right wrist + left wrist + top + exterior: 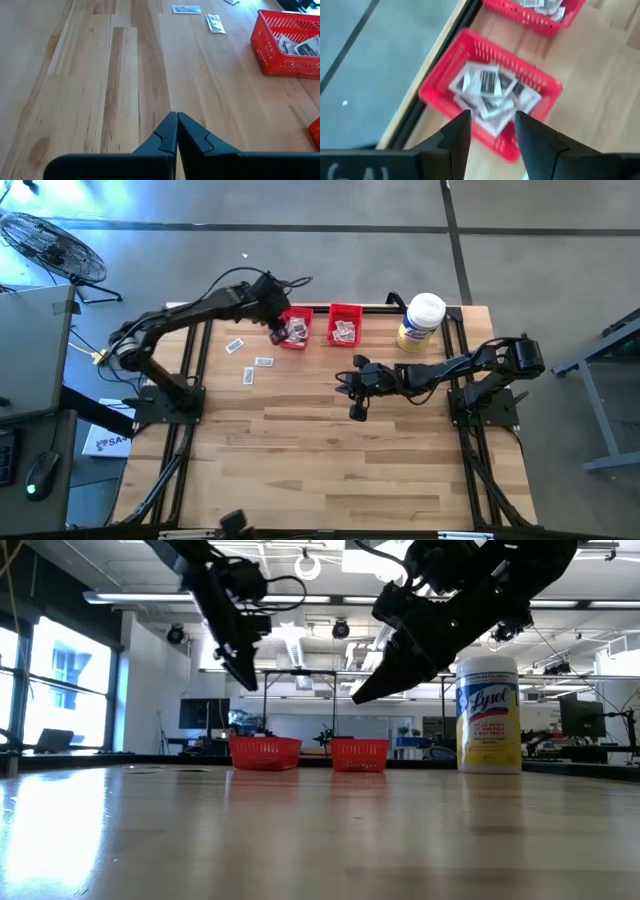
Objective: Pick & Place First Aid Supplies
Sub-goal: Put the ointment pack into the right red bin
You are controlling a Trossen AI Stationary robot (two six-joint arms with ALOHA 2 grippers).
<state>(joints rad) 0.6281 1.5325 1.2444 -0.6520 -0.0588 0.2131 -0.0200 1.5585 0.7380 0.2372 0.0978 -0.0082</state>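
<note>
So the left pincer [279, 333] is hanging right over the left red bin [296, 340] near the counter's far edge, fingers [457, 135] spread apart with nothing between them. Its wrist view looks straight down into that bin, where a heap of first aid packets [490, 92] lies loose, white and grey with dark print.

Just beside it sits the second red bin [346, 325], also against the far edge, with its own small pile of packets [345, 330] inside.

Three loose packets are out on the bare wood of the counter [330, 470], toward the far left corner and well apart from the bins: one [235, 345] nearest the left edge, one [263, 361] a little closer to the bins, one [247, 376] just nearer than those two.

Meanwhile the right pincer [357, 412] is up off the wood around the middle of the counter, nearer than the second bin, fingers pressed together and holding nothing. The low view shows it clear of the surface.

Over by the far right corner a big Lysol jar [420, 323] stands upright, white lid, yellow label.
</note>
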